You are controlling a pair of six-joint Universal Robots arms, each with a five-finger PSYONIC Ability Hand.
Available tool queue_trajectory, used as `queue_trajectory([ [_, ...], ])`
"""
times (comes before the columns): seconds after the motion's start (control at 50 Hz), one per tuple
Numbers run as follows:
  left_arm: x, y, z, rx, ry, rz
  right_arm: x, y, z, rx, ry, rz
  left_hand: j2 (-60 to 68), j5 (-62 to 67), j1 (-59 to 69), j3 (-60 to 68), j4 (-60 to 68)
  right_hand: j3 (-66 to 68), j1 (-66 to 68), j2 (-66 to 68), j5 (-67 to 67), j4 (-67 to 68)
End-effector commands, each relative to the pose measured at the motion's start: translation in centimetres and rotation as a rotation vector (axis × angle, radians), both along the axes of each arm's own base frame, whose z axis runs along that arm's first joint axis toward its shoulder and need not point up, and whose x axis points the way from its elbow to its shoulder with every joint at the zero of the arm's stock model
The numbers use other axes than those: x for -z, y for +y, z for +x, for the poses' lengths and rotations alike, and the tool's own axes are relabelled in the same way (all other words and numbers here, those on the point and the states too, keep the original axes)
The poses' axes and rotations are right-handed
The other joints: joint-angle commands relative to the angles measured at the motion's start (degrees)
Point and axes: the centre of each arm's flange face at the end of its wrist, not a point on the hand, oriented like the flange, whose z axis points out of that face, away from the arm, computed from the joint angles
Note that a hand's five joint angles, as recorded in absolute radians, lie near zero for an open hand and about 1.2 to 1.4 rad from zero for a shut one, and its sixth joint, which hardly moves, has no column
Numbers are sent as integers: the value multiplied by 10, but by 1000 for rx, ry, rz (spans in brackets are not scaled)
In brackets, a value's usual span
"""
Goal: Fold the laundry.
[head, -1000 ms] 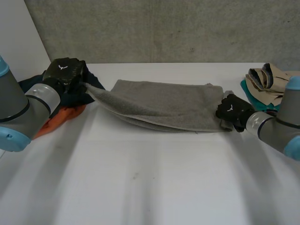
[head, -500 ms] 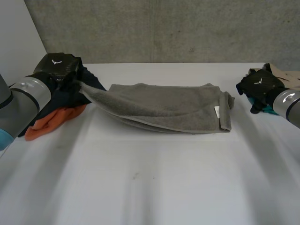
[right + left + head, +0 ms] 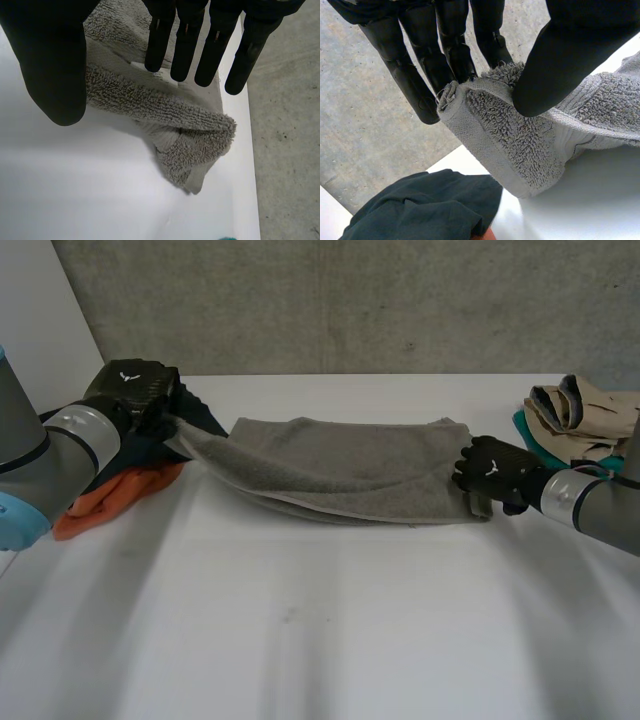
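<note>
The grey towel [image 3: 350, 468] spans mid-frame. Upper left, the left hand [image 3: 132, 392] pinches its corner; the right hand [image 3: 492, 470] is spread over its right end, holding nothing. Catching one layer could spoil the fold.

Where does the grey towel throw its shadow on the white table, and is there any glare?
Head view: a thin shadow under the grey towel, on the table, no glare. Left wrist view: a soft shadow beneath the corner pinched by the left hand.
</note>
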Motion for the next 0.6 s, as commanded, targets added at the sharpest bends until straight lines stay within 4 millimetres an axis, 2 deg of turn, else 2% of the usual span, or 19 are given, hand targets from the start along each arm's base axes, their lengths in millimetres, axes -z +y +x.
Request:
queue_trajectory([
  [0.02,0,-1,1,-4,0,-2,15,-5,7,-26,10,-15,112,131,139,116,112,81,74,83,72,80],
  [0.08,0,-1,1,-4,-1,0,19,-7,9,-34,15,-20,112,131,139,116,112,100,93,102,90,98],
  [0.16,2,-1,1,-2,-2,4,26,-14,11,-37,15,-41,112,131,139,116,112,187,180,189,177,185],
  [0.24,3,-2,1,-7,-2,6,32,-23,12,-29,16,-86,112,131,139,116,112,474,468,477,465,473],
  [0.32,2,0,3,-16,-4,8,26,-25,10,15,-16,-68,112,131,139,116,112,475,468,477,466,474],
  [0.38,0,4,4,-18,-14,16,-4,-28,2,113,-153,0,112,131,139,116,112,475,468,477,466,474],
  [0.4,-4,7,5,-19,-15,22,-32,-28,-4,178,-241,22,112,131,139,116,112,475,468,477,466,474],
  [0.46,-13,14,8,-24,-15,22,-68,-27,-21,294,-368,61,112,131,139,116,112,475,468,477,466,474],
  [0.48,-22,19,10,-23,-12,17,-88,-26,-36,364,-445,72,112,131,139,116,112,475,468,477,466,474],
  [0.54,-38,27,13,-23,-4,6,-118,-21,-52,438,-539,61,112,131,139,116,112,475,468,477,466,474],
  [0.56,-50,33,15,-24,1,-6,-139,-17,-59,465,-594,40,112,131,139,116,112,475,468,477,466,474],
  [0.6,-66,41,17,-24,7,-33,-160,-12,-66,485,-641,13,112,131,139,116,112,475,468,477,466,474],
])
